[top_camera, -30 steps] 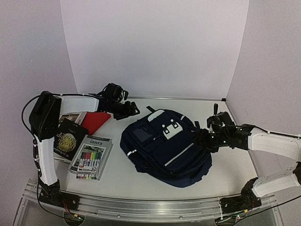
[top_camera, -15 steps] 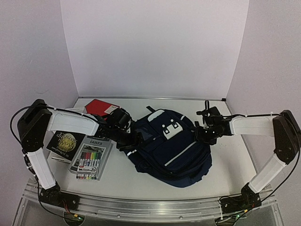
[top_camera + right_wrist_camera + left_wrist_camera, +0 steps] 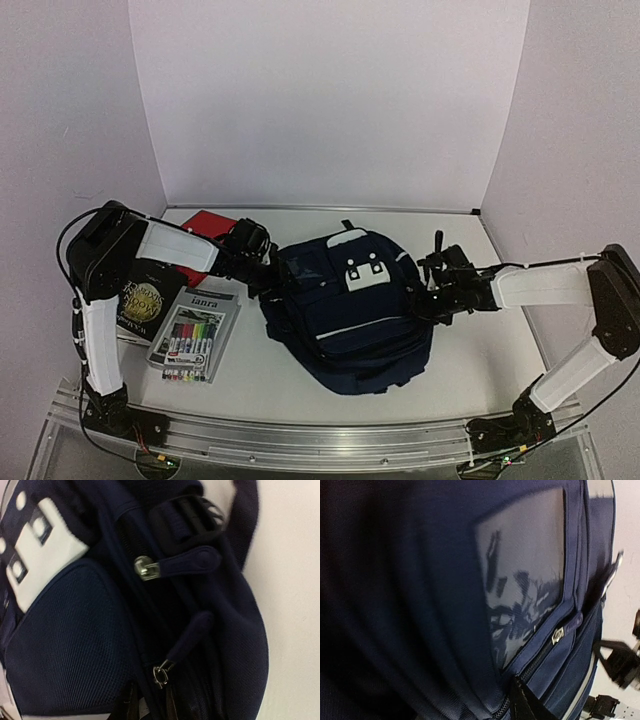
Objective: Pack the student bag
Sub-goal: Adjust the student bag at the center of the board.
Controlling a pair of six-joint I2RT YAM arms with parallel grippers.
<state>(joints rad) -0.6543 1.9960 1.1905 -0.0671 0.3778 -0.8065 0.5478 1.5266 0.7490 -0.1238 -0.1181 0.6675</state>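
The student bag [image 3: 345, 315], navy with grey-white stripes, lies bunched in the middle of the table. My left gripper [image 3: 268, 277] is at its left edge. In the left wrist view the bag [image 3: 445, 600] fills the frame. One dark finger [image 3: 524, 704] presses beside a zip, with a fabric fold against it; the other finger is hidden. My right gripper [image 3: 425, 297] is at the bag's right edge. In the right wrist view, that gripper [image 3: 150, 706] has narrowed its fingers on a ridge of bag fabric [image 3: 75, 645], just below a metal zip pull [image 3: 160, 674].
A red book [image 3: 205, 224] lies at the back left. A black book with a gold emblem [image 3: 140, 298] and a box of coloured markers [image 3: 192, 335] lie left of the bag. White walls close in the back and sides. A metal rail [image 3: 320, 440] runs along the near edge.
Both grippers have closed in on the bag's sides. The bag has turned slightly clockwise. The left arm has its gripper at the bag's left edge.
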